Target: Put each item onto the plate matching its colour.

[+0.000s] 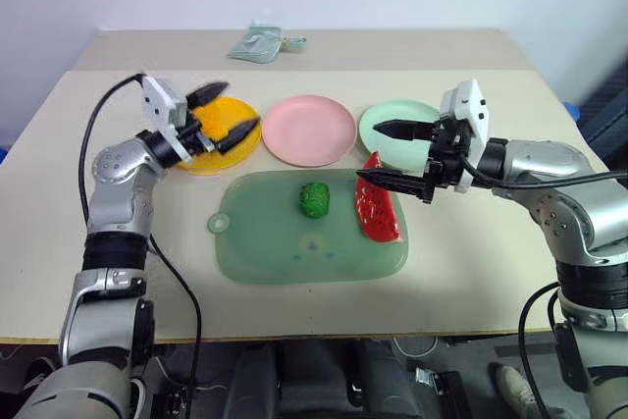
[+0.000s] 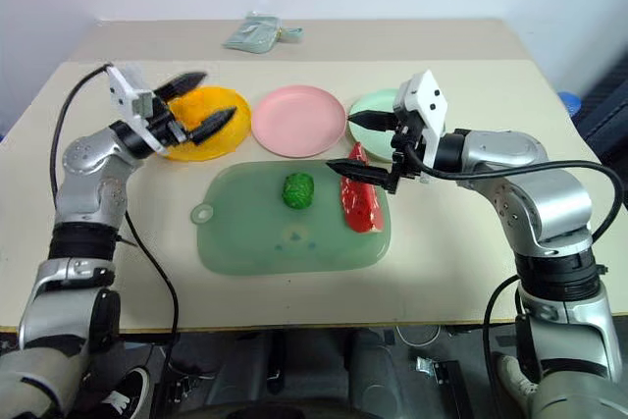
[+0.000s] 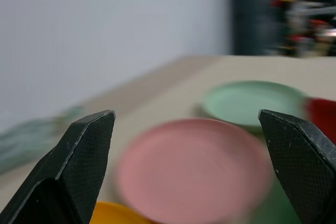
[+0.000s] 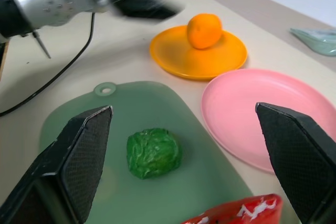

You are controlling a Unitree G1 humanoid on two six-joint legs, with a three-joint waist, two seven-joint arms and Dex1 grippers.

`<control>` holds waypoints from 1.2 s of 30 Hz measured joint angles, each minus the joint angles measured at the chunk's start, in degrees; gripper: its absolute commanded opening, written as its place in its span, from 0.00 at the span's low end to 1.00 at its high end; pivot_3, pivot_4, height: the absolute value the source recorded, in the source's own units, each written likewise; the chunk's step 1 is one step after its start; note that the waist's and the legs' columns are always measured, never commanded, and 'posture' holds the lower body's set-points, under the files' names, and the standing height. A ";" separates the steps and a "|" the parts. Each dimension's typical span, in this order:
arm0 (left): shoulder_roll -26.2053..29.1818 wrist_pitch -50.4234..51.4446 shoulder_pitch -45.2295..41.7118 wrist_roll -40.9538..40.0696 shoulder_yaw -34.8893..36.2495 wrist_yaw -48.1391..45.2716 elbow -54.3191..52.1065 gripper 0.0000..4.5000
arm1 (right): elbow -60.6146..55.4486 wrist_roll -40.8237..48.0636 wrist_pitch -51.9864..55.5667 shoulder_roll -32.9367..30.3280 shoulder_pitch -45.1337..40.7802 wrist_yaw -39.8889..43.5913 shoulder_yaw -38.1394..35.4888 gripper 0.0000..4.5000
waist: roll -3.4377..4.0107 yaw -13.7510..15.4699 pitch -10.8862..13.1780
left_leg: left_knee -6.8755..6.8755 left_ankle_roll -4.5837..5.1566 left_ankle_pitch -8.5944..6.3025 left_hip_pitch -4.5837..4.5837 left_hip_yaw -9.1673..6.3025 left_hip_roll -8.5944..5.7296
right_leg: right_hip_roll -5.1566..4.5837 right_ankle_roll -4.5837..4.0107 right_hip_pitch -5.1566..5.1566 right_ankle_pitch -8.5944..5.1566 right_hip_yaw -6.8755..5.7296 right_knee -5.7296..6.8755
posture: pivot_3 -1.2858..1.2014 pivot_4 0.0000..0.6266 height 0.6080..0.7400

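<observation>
The round orange fruit (image 4: 205, 30) sits on the yellow-orange plate (image 4: 178, 59). My left gripper (image 1: 241, 105) hovers open and empty just over that plate, pointing toward the pink plate (image 1: 309, 130). The bumpy dark green lump (image 1: 314, 198) and the red watermelon wedge (image 1: 379, 211) lie on the pale green cutting mat (image 1: 285, 252). My right gripper (image 1: 369, 152) is open with nothing in it, held above the far end of the wedge, in front of the mint green plate (image 1: 397, 123). Both the pink and mint plates are bare.
A pale green pouch (image 1: 258, 43) lies at the back of the table. A black cable (image 1: 93, 134) loops off my left arm. The table's front edge (image 1: 294, 336) runs just below the mat.
</observation>
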 measured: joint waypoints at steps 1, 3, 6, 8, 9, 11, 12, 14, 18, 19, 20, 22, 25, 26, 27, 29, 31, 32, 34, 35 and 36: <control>-0.27 1.03 0.65 -0.25 -0.53 -1.03 -0.70 1.00 | 0.00 0.02 0.39 0.45 -0.88 -0.35 0.13 1.00 | 0.00 0.09 0.00 | 0.01 0.00 0.00 -0.01 -0.01 0.00 | 0.00 0.00 0.00 0.00 -0.01 0.01 | 0.52 0.24 1.00; -0.49 2.33 0.89 -1.11 -0.42 -1.87 -1.34 1.00 | -0.07 -0.02 0.93 1.66 -2.59 -1.29 0.80 1.00 | -0.01 0.28 0.00 | 0.03 0.00 0.00 0.00 -0.02 0.00 | 0.01 0.00 0.00 0.00 -0.01 0.02 | 0.52 0.24 1.00; 2.18 5.43 3.20 -3.77 -0.23 -6.51 -6.05 1.00 | 0.29 -2.85 3.01 7.38 -8.35 -5.81 6.39 1.00 | 0.00 -0.86 0.00 | -0.01 0.00 0.00 0.01 -0.04 0.02 | 0.02 -0.03 -0.03 -0.01 0.00 0.07 | 0.52 0.24 1.00; 3.97 6.88 4.74 -4.42 -0.46 -9.35 -8.67 1.00 | 0.63 -4.52 4.99 8.99 -10.89 -7.24 10.58 1.00 | 0.00 -1.04 0.00 | -0.06 0.00 0.00 0.00 -0.05 0.04 | 0.05 -0.05 -0.05 -0.03 0.00 0.06 | 0.52 0.24 1.00; 4.91 7.25 5.35 -4.47 -0.44 -10.34 -9.14 1.00 | 0.98 -5.12 5.90 9.23 -11.33 -7.54 11.90 1.00 | 0.00 -1.03 0.00 | -0.06 0.00 0.00 0.00 -0.05 0.04 | 0.05 -0.05 -0.05 -0.03 0.00 0.03 | 0.52 0.24 1.00; 7.44 7.93 6.73 -4.48 -0.30 -12.06 -9.19 1.00 | 3.03 -5.61 8.67 9.82 -12.58 -7.60 14.31 1.00 | 0.00 -0.90 0.00 | -0.05 0.00 0.00 -0.02 -0.03 0.03 | 0.02 -0.05 -0.05 -0.03 0.00 0.01 | 0.52 0.24 1.00; 8.25 8.26 7.32 -4.48 -0.10 -12.73 -9.21 1.00 | 3.83 -5.96 10.35 9.85 -13.29 -7.38 15.66 1.00 | 0.00 -0.74 0.00 | -0.04 0.00 0.00 -0.04 -0.02 0.02 | 0.00 -0.05 -0.04 -0.03 0.00 0.01 | 0.52 0.24 1.00; 8.72 8.34 8.05 -4.49 0.25 -13.31 -9.42 1.00 | 4.51 -6.60 12.88 9.86 -14.94 -6.66 18.35 1.00 | 0.00 -0.73 0.00 | -0.03 0.00 0.00 -0.04 -0.02 0.02 | 0.00 -0.04 -0.04 -0.02 0.00 0.01 | 0.52 0.24 1.00; 8.84 8.72 10.58 -4.86 0.47 -13.02 -12.66 1.00 | 5.55 -9.86 14.94 9.67 -17.47 -4.73 24.68 1.00 | 0.00 -0.91 0.00 | -0.04 0.01 0.00 -0.03 -0.04 0.03 | 0.01 -0.05 -0.04 -0.03 -0.01 0.01 | 0.52 0.24 1.00; 8.84 8.71 11.38 -4.87 0.67 -12.64 -13.72 1.00 | 6.41 -10.99 14.64 9.64 -17.50 -4.23 26.08 1.00 | 0.00 -0.97 0.00 | -0.04 0.01 0.00 -0.03 -0.03 0.03 | 0.01 -0.05 -0.05 -0.03 -0.01 0.00 | 0.52 0.24 1.00; 8.84 8.74 12.09 -4.90 0.73 -12.26 -14.52 1.00 | 7.54 -12.10 14.25 9.66 -17.50 -3.86 27.35 1.00 | 0.00 -0.99 0.00 | -0.04 0.01 0.00 -0.04 -0.02 0.03 | 0.01 -0.05 -0.05 -0.03 -0.01 0.00 | 0.52 0.24 1.00; 8.84 8.80 13.83 -4.99 1.02 -11.43 -16.33 1.00 | 10.37 -14.76 12.48 9.88 -17.58 -3.60 29.38 1.00 | 0.00 -1.03 0.00 | -0.04 0.01 0.00 -0.03 -0.02 0.03 | 0.01 -0.05 -0.05 -0.03 -0.01 0.00 | 0.52 0.24 1.00; 8.84 8.96 15.41 -5.01 1.73 -10.44 -17.72 1.00 | 13.92 -18.36 9.88 10.54 -17.58 -3.36 31.29 1.00 | 0.00 -1.01 0.00 | -0.04 0.01 0.00 -0.04 -0.01 0.03 | 0.01 -0.05 -0.06 -0.03 -0.01 0.01 | 0.52 0.24 1.00; 8.84 9.06 15.51 -5.02 1.87 -10.12 -18.11 1.00 | 14.59 -19.04 9.36 10.73 -17.58 -3.28 31.61 1.00 | 0.00 -0.96 0.00 | -0.04 0.01 0.00 -0.04 -0.02 0.03 | 0.01 -0.05 -0.07 -0.03 -0.01 0.01 | 0.52 0.24 1.00; 8.84 9.39 15.72 -5.09 2.04 -9.67 -18.73 1.00 | 15.47 -20.05 8.69 11.34 -17.58 -3.25 31.72 1.00 | 0.00 -0.98 0.00 | -0.04 0.01 0.00 -0.04 -0.01 0.03 | 0.01 -0.05 -0.07 -0.03 -0.01 0.01 | 0.52 0.24 1.00; 8.82 9.76 16.21 -5.27 2.10 -9.10 -19.84 1.00 | 17.04 -21.40 7.98 12.56 -17.58 -3.20 32.15 1.00 | 0.00 -1.03 0.00 | -0.04 0.01 0.00 -0.04 -0.01 0.03 | 0.01 -0.05 -0.07 -0.03 -0.01 0.01 | 0.52 0.24 1.00; 8.81 9.92 16.51 -5.49 2.14 -8.61 -20.52 1.00 | 17.96 -22.87 7.18 12.72 -17.56 -2.34 33.00 0.87 | 0.01 -0.92 0.01 | -0.05 0.01 0.00 -0.04 -0.01 0.03 | 0.01 -0.05 -0.07 -0.03 -0.01 0.01 | 0.52 0.24 1.00; 8.81 9.92 16.52 -5.52 2.21 -8.37 -20.68 1.00 | 18.01 -23.43 6.99 12.63 -17.53 -1.72 33.25 0.80 | 0.01 -0.91 0.00 | -0.05 0.01 0.00 -0.04 -0.01 0.03 | 0.01 -0.05 -0.07 -0.03 -0.01 0.00 | 0.52 0.24 1.00; 8.81 9.92 16.52 -5.56 2.26 -8.09 -20.97 1.00 | 17.97 -23.96 6.74 12.61 -17.47 -0.75 33.29 0.60 | 0.01 -0.94 0.00 | -0.05 0.01 0.00 -0.04 -0.01 0.03 | 0.00 -0.04 -0.07 -0.03 -0.01 0.01 | 0.52 0.24 1.00; 8.81 9.92 16.52 -5.56 2.26 -8.08 -21.00 1.00 | 17.89 -24.03 6.86 12.62 -17.47 -0.35 33.22 0.55 | 0.01 -0.96 0.00 | -0.05 0.01 0.00 -0.04 -0.01 0.03 | 0.01 -0.05 -0.07 -0.03 -0.01 0.01 | 0.52 0.24 1.00; 8.81 9.91 16.51 -5.56 2.26 -8.08 -21.00 1.00 | 17.88 -24.13 6.95 12.67 -17.47 -0.18 32.96 0.55 | 0.01 -0.96 0.00 | -0.05 0.01 0.00 -0.04 -0.01 0.03 | 0.01 -0.05 -0.07 -0.03 -0.01 0.01 | 0.52 0.24 1.00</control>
